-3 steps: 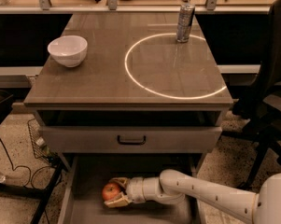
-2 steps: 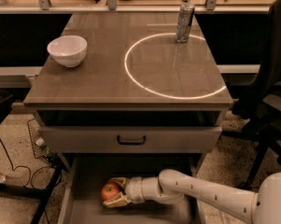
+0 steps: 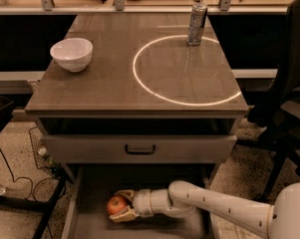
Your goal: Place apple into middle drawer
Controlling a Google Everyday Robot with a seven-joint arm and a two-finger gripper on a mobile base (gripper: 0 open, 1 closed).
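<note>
Little changes: your pale two-finger gripper (image 3: pixel 119 206) now opens around the small round red-orange apple (image 3: pixel 116 204), edged slightly left inside the wide grey-brown middle drawer (image 3: pixel 92 190); release has begun.

In the middle drawer (image 3: pixel 92 203), the gripper (image 3: pixel 118 205) opens around the apple (image 3: pixel 114 204) and hides its right side. The drawer runs off the bottom edge.

The scene was dim and warm-toned. A bright ring of light (image 3: pixel 187 104) glowed on the glossy grey-brown tabletop (image 3: pixel 99 83), which faintly mirrored the silver can (image 3: pixel 197 24). The white ceramic bowl (image 3: pixel 72 54) caught soft light from above. Deep shadow filled the open middle drawer (image 3: pixel 92 190), where the cream-coloured gripper (image 3: pixel 118 206), opening around the red-orange apple (image 3: pixel 115 203), sat in gloom.
</note>
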